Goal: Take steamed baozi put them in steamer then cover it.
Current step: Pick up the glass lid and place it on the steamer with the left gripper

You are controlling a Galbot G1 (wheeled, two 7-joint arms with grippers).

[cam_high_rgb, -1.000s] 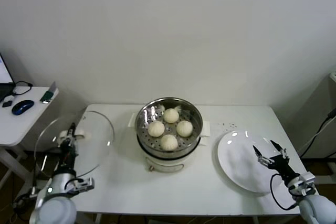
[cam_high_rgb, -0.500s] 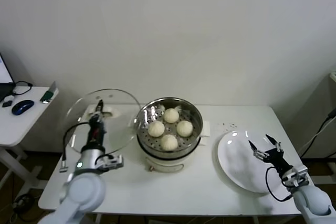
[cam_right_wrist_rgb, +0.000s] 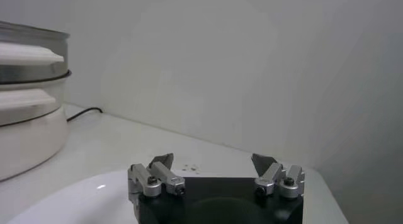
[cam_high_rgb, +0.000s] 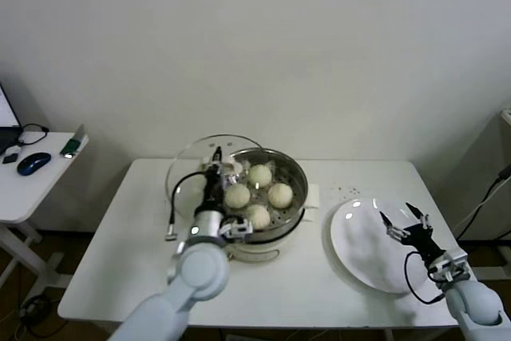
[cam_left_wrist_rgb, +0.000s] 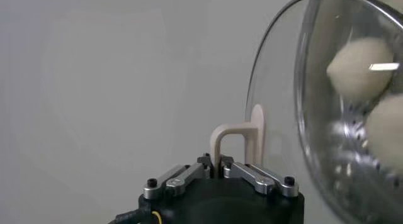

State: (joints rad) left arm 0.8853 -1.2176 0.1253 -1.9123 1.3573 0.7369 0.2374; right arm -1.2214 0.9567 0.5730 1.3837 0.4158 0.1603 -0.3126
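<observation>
Nearest, at the front right of the white worktop point(cam_high_rgb: 120, 237), the right pincer point(cam_high_rgb: 407, 225) hovers with its fingers spread apart over a flat white plate point(cam_high_rgb: 359, 249) with nothing on it. Toward the middle, the left pincer point(cam_high_rgb: 214, 167) is clamped shut on the cream handle of the cover point(cam_high_rgb: 196, 167), a clear glass lid held roughly level beside the steamer's left rim, partly overlapping it. The steamer point(cam_high_rgb: 257, 197), a shiny steel pot in a cream base, stands uncovered at the worktop's centre. Four steamed baozi point(cam_high_rgb: 259, 175) sit inside on its perforated tray. Far left, a side desk point(cam_high_rgb: 24, 189) carries a computer mouse point(cam_high_rgb: 34, 163).
</observation>
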